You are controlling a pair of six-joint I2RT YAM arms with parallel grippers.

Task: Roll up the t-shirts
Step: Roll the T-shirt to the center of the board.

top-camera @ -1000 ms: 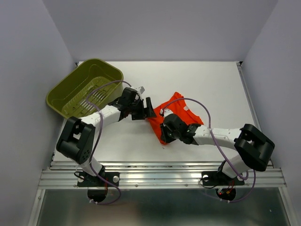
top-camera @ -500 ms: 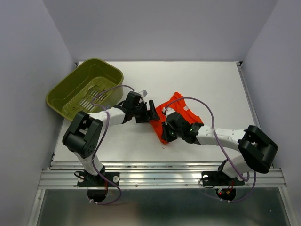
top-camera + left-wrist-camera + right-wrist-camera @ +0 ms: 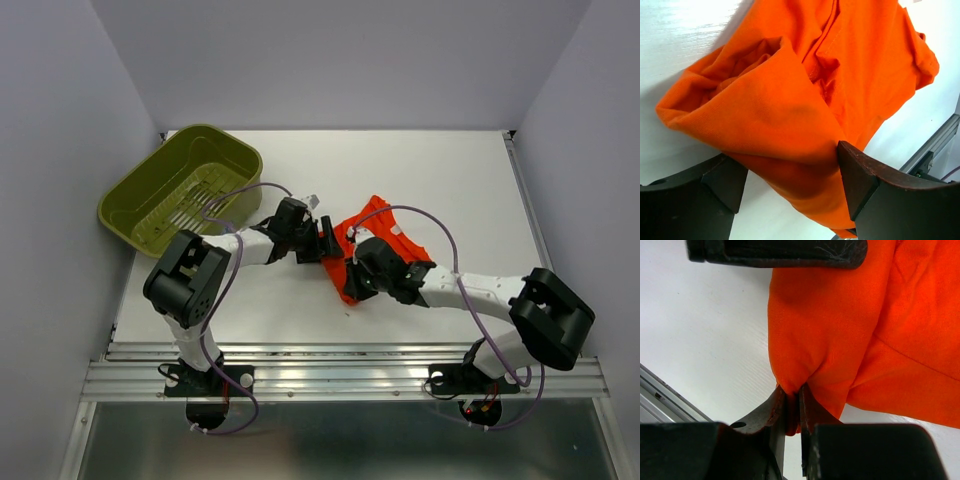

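The orange-red t-shirt (image 3: 372,218) lies crumpled mid-table, between the two arms. My left gripper (image 3: 328,243) is at its left edge. In the left wrist view the gripper (image 3: 790,175) stands open and wide, with a thick fold of the t-shirt (image 3: 790,100) between the fingers (image 3: 862,177); the cloth brushes the right one. My right gripper (image 3: 350,285) is at the shirt's near-left corner. In the right wrist view the gripper (image 3: 792,402) is shut on a small pinch of the t-shirt (image 3: 840,315), lifted slightly off the table.
An olive-green slotted basket (image 3: 180,190) sits tilted at the table's (image 3: 450,180) back-left corner. A left-gripper finger (image 3: 775,252) shows as a dark bar along the top of the right wrist view. Metal rails run along the near edge.
My left gripper has slid right from beside the basket to the shirt's left edge and taken a fold between its fingers, narrowing slightly. The right gripper keeps its pinch.
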